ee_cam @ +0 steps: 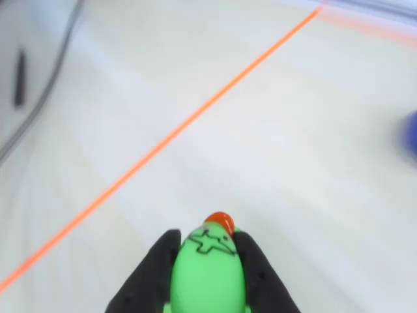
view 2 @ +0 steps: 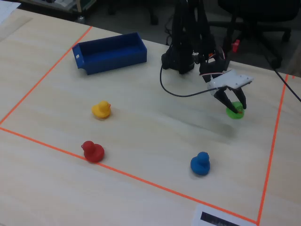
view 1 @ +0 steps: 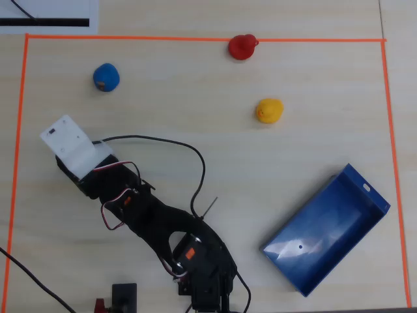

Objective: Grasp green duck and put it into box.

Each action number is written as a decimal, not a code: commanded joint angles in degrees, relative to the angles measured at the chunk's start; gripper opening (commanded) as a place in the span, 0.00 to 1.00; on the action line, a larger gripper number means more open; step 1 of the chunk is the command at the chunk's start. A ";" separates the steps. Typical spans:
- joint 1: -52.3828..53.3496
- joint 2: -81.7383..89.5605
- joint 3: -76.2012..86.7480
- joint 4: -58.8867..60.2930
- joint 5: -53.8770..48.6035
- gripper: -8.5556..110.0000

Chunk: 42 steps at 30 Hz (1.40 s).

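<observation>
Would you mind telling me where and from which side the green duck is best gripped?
Across its rounded body, one finger on each flank, coming from above and behind. In the wrist view the gripper already brackets the green duck this way, the beak pointing away; the smooth sides look likeliest to seat the fingers.

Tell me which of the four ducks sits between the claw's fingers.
The green duck, flanked by the black fingers of the claw. The yellow duck, red duck and blue duck stand free on the table.
</observation>
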 commanded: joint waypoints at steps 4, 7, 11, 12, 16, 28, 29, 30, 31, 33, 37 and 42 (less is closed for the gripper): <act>18.11 23.73 -14.41 36.74 1.58 0.07; 31.73 22.85 -23.20 47.46 3.25 0.07; 53.70 20.57 -31.90 57.66 1.67 0.07; 59.15 20.13 -33.93 59.77 0.79 0.07; 80.86 18.63 -39.99 64.78 -4.31 0.07; 124.89 16.35 -48.16 83.50 -17.31 0.07; 127.27 16.44 -47.72 85.17 -18.54 0.07; 129.29 16.61 -46.85 86.22 -19.69 0.07; 130.96 16.96 -45.62 86.48 -20.65 0.07; 133.24 17.75 -42.71 86.48 -22.85 0.07; 133.15 18.98 -38.41 85.69 -23.64 0.07; 129.64 18.72 -35.42 84.46 -22.94 0.07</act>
